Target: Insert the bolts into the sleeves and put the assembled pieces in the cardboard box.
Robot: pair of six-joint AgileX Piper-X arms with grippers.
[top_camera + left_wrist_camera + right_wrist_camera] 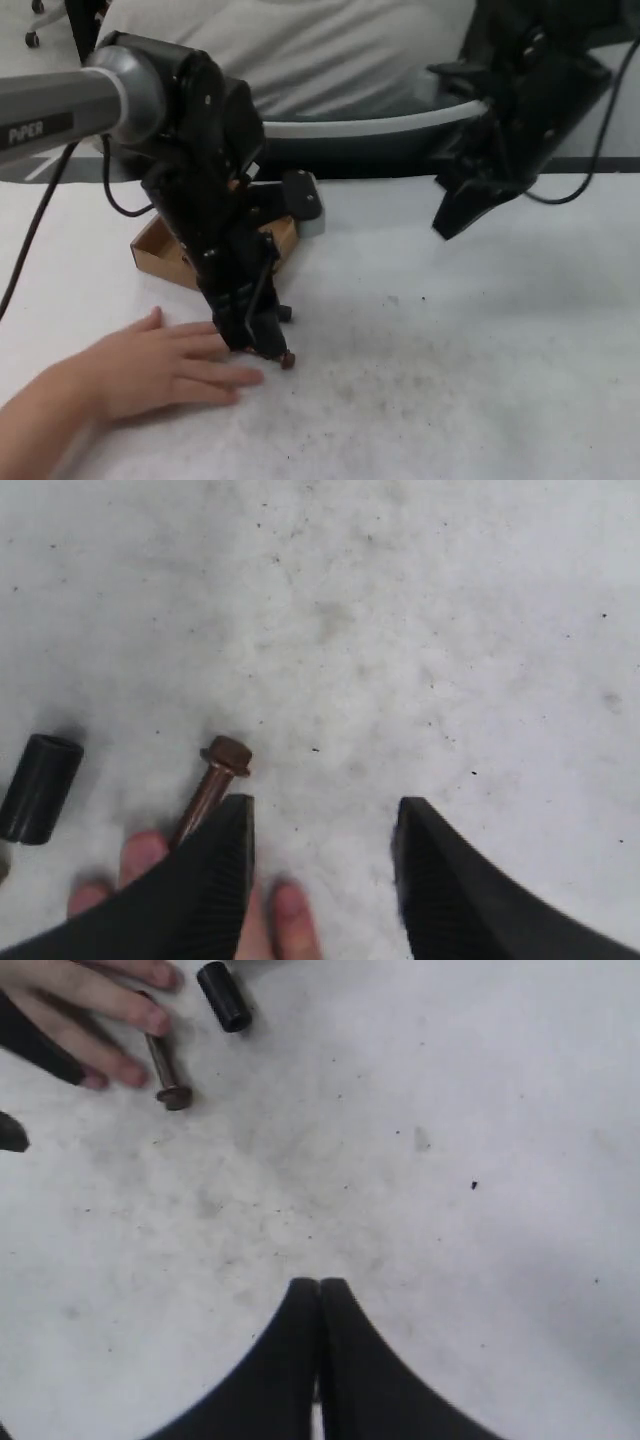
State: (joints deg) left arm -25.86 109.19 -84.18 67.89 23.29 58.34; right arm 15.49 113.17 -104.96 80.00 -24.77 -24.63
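Nearest, at the near left, a person's hand (160, 365) lies flat on the bench (480, 380), fingers stretched out to the right and gripping nothing. Just past its fingertips lies the bolt (212, 785), flat on the bench. Its long axis runs roughly left to right, shank toward the fingertips and head to the right. Whether a fingertip touches the shank I cannot tell. The sleeve (40, 788) lies on its side near the bolt but apart from it, so nothing is assembled yet.

The left gripper (322, 815) hangs low over this spot, jaws spread and holding nothing. The bolt is not in the gap. It lies just outside one finger, on the sleeve's side, with its shank passing under that finger. By my judgement the gripper needs a small sideways shift toward the sleeve to straddle the shank, and the person's fingers are close enough to get in the way.

The right gripper (320, 1290) is raised at the far right, well apart from both parts, fingers pressed together and empty. The left arm is plainly the nearer. The box (150, 255) sits beyond the hand, partly hidden by the left arm.
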